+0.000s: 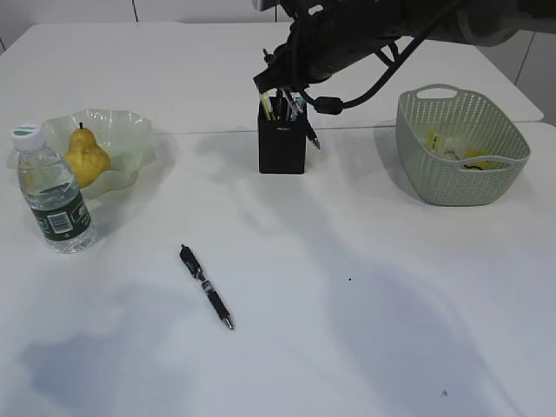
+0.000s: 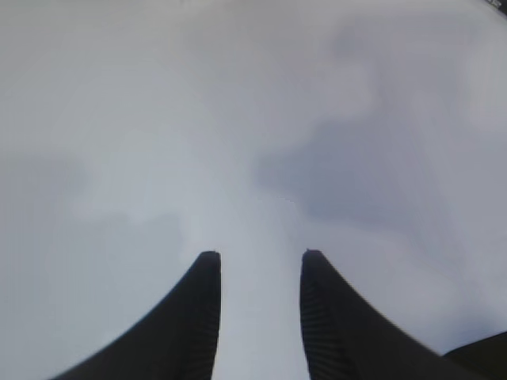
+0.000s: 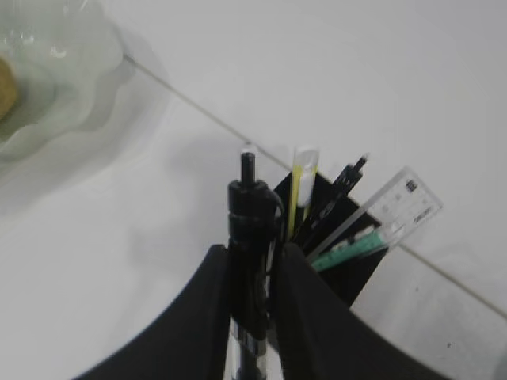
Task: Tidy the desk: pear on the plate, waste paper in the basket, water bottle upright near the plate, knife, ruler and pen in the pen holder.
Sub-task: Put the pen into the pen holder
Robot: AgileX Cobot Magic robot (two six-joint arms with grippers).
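Here the pen (image 3: 252, 237) in hand is a black one, pinched between the fingers of the right gripper (image 3: 253, 317), its clicker end up and its long axis close to upright in the right wrist view. It sits just beside the near rim of the pen holder (image 1: 281, 149), its lower end slightly to the basket side of it, so the coming move looks like a short shift toward the holder's mouth followed by a straight drop along the pen's own axis. The holder already carries the ruler (image 3: 388, 210), leaning out toward the basket side, a yellow-striped stick standing at the plate side, and a green-tipped item beneath the ruler (probably the knife, though I cannot tell for sure). The free room seems to be on the side nearest the held pen.

A second black pen (image 1: 206, 287) lies flat on the desk (image 1: 365, 295), well in front of the holder, its long axis running diagonally with the tip toward the camera and to the right. The left gripper (image 2: 257, 317) shows parted fingers over bare tabletop, holding nothing; it is out of the exterior view, so I cannot tell which arm is nearer.

The pear (image 1: 87, 156) rests on the plate (image 1: 130, 130), the water bottle (image 1: 54, 193) stands upright just beside the plate, and the waste paper (image 1: 460, 152) is in the basket (image 1: 460, 187).
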